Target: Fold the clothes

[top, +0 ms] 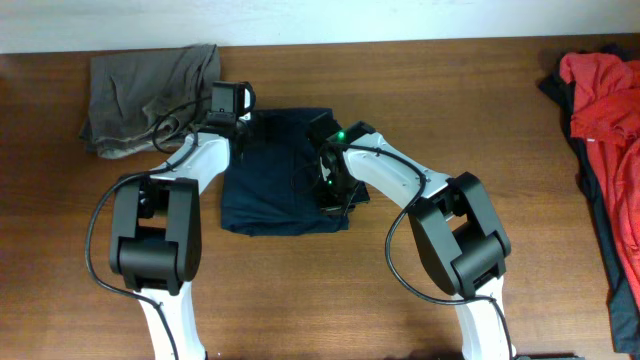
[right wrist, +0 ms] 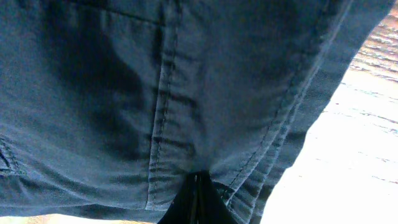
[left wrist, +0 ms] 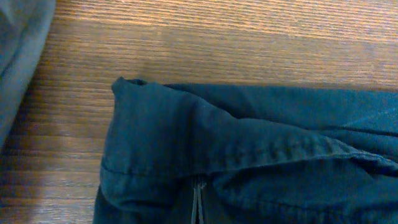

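The dark navy garment (top: pixel 280 190) lies partly folded in the middle of the table. My left gripper (top: pixel 240 127) is at its far left corner, and its jaws (left wrist: pixel 199 202) are pressed together with navy cloth (left wrist: pixel 249 143) gathered around them. My right gripper (top: pixel 330 192) is at the garment's right edge. Its jaws (right wrist: pixel 198 196) are shut on a seamed fold of the navy cloth (right wrist: pixel 124 93). The olive-grey garment (top: pixel 150 85) lies crumpled at the far left. The bright red garment (top: pixel 605 85) lies at the right edge.
A dark cloth (top: pixel 610 230) lies under and below the red garment at the right edge. Bare wood table (top: pixel 330 300) shows at the front. A strip of olive-grey cloth (left wrist: pixel 15 56) shows at the left of the left wrist view.
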`<control>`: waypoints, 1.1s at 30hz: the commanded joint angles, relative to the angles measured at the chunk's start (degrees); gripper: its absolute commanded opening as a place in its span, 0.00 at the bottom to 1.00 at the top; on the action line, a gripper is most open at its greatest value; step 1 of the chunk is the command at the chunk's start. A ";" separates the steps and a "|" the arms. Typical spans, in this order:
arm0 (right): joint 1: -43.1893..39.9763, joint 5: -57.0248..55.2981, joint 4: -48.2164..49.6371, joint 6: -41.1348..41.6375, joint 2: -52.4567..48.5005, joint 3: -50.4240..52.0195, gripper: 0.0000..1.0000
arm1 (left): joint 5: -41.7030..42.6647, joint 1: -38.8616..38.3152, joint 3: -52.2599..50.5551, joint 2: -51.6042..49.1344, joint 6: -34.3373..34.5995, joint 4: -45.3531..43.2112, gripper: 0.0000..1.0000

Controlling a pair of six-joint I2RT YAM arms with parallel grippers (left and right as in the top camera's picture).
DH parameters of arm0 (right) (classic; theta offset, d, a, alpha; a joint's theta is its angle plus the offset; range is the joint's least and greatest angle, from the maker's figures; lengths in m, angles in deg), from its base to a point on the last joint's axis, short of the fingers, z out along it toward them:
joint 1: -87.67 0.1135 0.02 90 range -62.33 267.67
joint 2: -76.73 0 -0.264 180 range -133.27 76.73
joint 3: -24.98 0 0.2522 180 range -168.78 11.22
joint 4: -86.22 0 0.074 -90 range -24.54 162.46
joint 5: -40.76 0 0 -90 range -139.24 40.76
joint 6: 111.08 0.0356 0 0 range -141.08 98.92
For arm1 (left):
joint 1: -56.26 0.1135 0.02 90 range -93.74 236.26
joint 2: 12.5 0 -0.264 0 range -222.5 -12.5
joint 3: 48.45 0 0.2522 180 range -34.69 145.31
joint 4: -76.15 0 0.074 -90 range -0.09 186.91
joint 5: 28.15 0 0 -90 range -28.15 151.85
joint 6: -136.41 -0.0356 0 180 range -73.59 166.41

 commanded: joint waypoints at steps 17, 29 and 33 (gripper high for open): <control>-0.04 -6.84 -2.38 5.07 7.63 0.07 0.04 | -2.03 3.67 4.68 24.74 -2.14 19.50 0.99; -0.04 -14.58 -15.47 8.63 32.15 -0.39 0.99 | -2.03 4.22 4.57 27.61 -2.01 45.79 0.99; 0.00 -14.43 -19.67 8.63 38.66 -0.39 0.99 | -2.05 4.90 4.57 28.79 2.43 52.50 0.99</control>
